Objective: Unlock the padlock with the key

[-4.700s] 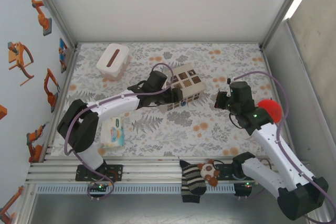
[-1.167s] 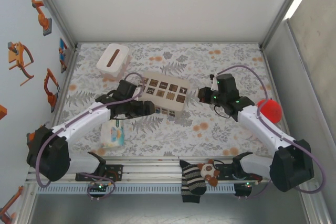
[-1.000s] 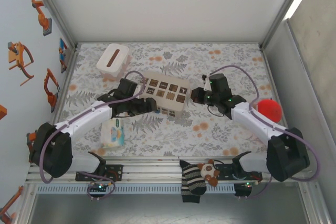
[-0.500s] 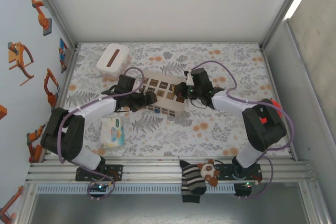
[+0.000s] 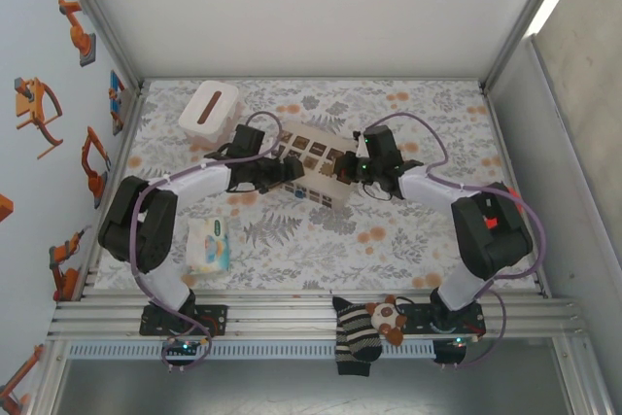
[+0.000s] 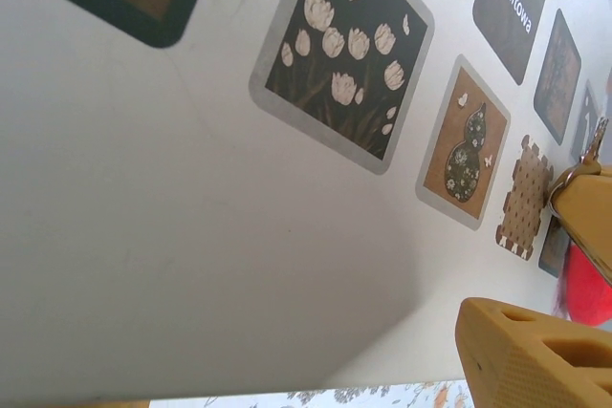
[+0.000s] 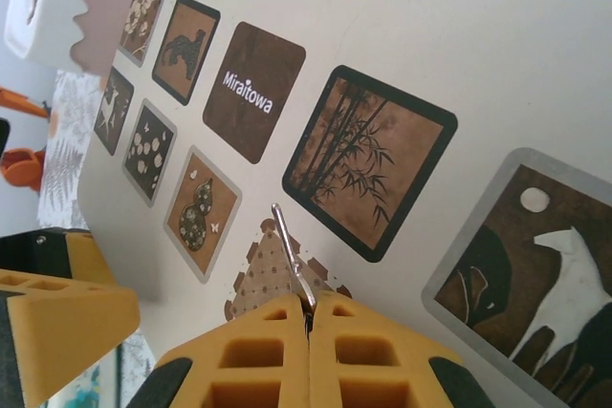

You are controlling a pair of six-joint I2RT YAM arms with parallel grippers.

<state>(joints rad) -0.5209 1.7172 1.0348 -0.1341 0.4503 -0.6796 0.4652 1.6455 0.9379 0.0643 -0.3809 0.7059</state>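
Where the two arms meet in the middle of the flowery worktop (image 5: 408, 230), a beige box (image 5: 316, 151) with dark picture squares is seen between them. The box is tipped up, so its picture side and one white side are both shown from above. The left hand (image 5: 284, 174) is spread wide and is clamped across the left end of the box. In the left wrist view one yellow finger (image 6: 535, 351) is seen low against the picture side, and a strip of worktop is seen under the box's bottom edge. The right hand (image 7: 308, 317) is squeezed tight, and a thin silver key (image 7: 292, 255) is pinched between its two yellow fingers. The key is pushed out past the fingertips and is pointed at the picture side of the box. Its tip is laid over a brown patch with a toothed edge, just below a square with a gourd on it. Whether the key is touching the box cannot be told. Where the padlock sits cannot be told from these pictures. A white tissue box (image 5: 209, 109) is placed near the far left corner of the worktop, well apart from the hands. A pack of wipes (image 5: 209, 245) is laid flat near the left arm. A striped sock (image 5: 355, 337) with a small plush toy (image 5: 389, 316) on it is draped over the rail at the near edge.
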